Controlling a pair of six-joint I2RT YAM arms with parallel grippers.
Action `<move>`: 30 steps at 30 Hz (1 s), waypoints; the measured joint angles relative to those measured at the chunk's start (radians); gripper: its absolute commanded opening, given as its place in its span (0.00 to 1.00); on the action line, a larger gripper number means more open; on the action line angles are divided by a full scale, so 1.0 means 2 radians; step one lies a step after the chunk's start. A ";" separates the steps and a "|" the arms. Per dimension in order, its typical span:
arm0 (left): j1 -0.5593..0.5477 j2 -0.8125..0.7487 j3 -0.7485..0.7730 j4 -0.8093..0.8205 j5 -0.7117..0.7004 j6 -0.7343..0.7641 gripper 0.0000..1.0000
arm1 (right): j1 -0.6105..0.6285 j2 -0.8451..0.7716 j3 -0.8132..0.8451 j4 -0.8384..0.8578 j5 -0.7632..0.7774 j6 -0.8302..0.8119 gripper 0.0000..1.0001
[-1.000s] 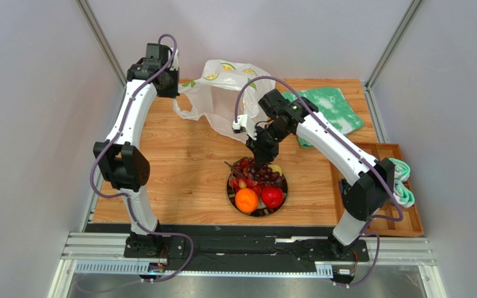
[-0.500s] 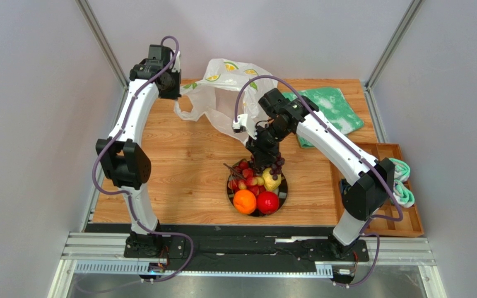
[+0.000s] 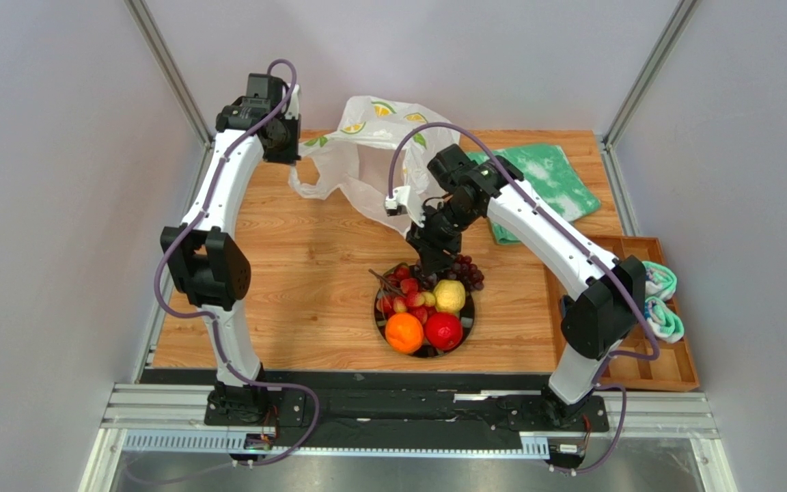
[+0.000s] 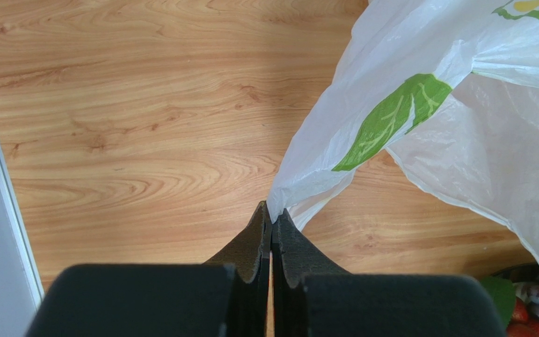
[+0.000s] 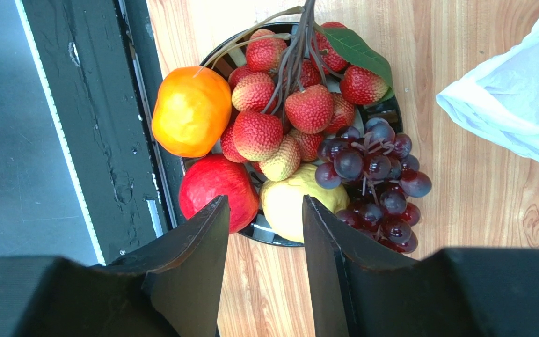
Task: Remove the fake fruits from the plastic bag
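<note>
The fake fruits lie on a dark-rimmed plate (image 3: 383,326): an orange (image 3: 405,332), a red apple-like one (image 3: 444,330), a yellow lemon-like one (image 3: 450,295), dark purple grapes (image 3: 463,272) hanging over the rim, and a red-yellow berry cluster (image 3: 404,288). They also show in the right wrist view, with the orange (image 5: 191,111) and grapes (image 5: 378,179). The plastic bag (image 3: 367,154) stands at the back. My left gripper (image 4: 272,214) is shut on the bag's edge (image 4: 300,189) and holds it up. My right gripper (image 5: 264,207) is open and empty above the plate.
A green-and-white patterned cloth (image 3: 541,185) lies at the back right. A wooden tray (image 3: 664,354) with a rolled cloth sits at the right edge. Metal frame posts stand at the back corners.
The grapes left my right gripper and now lie on the plate's right rim. The right gripper opened wider. The left arm has barely moved.
</note>
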 measured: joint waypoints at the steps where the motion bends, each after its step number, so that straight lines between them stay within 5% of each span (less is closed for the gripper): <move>1: 0.000 0.001 0.001 0.000 0.001 0.000 0.00 | -0.002 0.000 0.000 0.000 0.000 0.001 0.47; 9: 0.000 0.008 0.022 -0.003 0.012 0.001 0.00 | -0.096 0.007 0.000 0.030 0.011 0.043 0.57; 18: 0.000 0.008 0.023 -0.003 0.022 0.004 0.00 | -0.266 0.153 0.009 -0.007 -0.081 -0.031 0.78; 27: 0.000 0.008 0.022 -0.004 0.026 0.013 0.00 | -0.279 0.199 0.010 -0.022 -0.157 -0.105 0.79; 28: 0.000 0.008 0.022 -0.004 0.026 0.015 0.00 | -0.278 0.201 0.010 -0.023 -0.162 -0.110 0.95; 30: 0.000 0.008 0.021 -0.004 0.027 0.017 0.00 | -0.277 0.212 0.010 -0.025 -0.173 -0.121 0.96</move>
